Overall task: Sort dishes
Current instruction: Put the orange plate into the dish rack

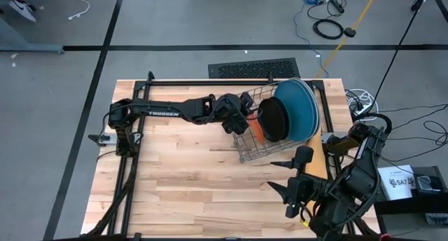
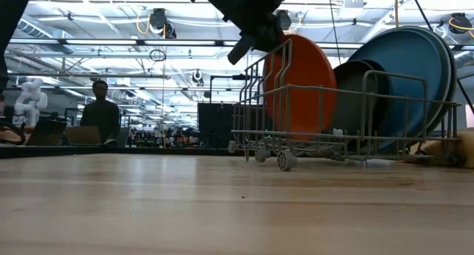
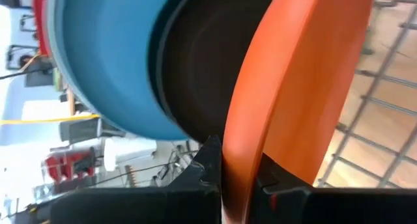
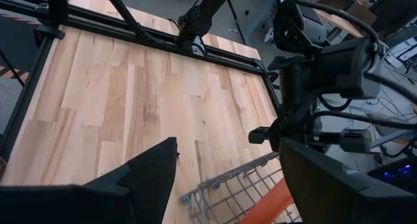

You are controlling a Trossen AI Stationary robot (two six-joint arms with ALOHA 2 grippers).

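Observation:
A wire rack (image 1: pixel 260 148) stands right of the table's middle with plates on edge in it. The orange plate (image 2: pixel 304 84) is the one nearest the left arm. Behind it stand a black plate (image 1: pixel 275 120) and a large blue plate (image 1: pixel 299 109), with a paler plate's rim (image 2: pixel 446 58) behind that. My left gripper (image 1: pixel 252 117) is at the rack's left side, shut on the orange plate's rim. My right gripper (image 1: pixel 290 192) hangs open above the table's near right part, holding nothing. My left gripper pinches the orange plate's rim (image 3: pixel 238 175) between its two fingers (image 3: pixel 207 164), one on each face. It comes from the table's left, slanting downward, at the plate's upper edge (image 2: pixel 275 51). The plate stands on edge, tilted, with its lower part inside the rack.
The rack's wire walls (image 2: pixel 348 133) surround the plates. Bare wooden tabletop (image 1: pixel 182 178) spreads left of and in front of the rack. The right wrist view shows the rack's corner (image 4: pixel 221 185) and the left arm (image 4: pixel 313 68) beyond. A person (image 2: pixel 100 110) sits in the room behind.

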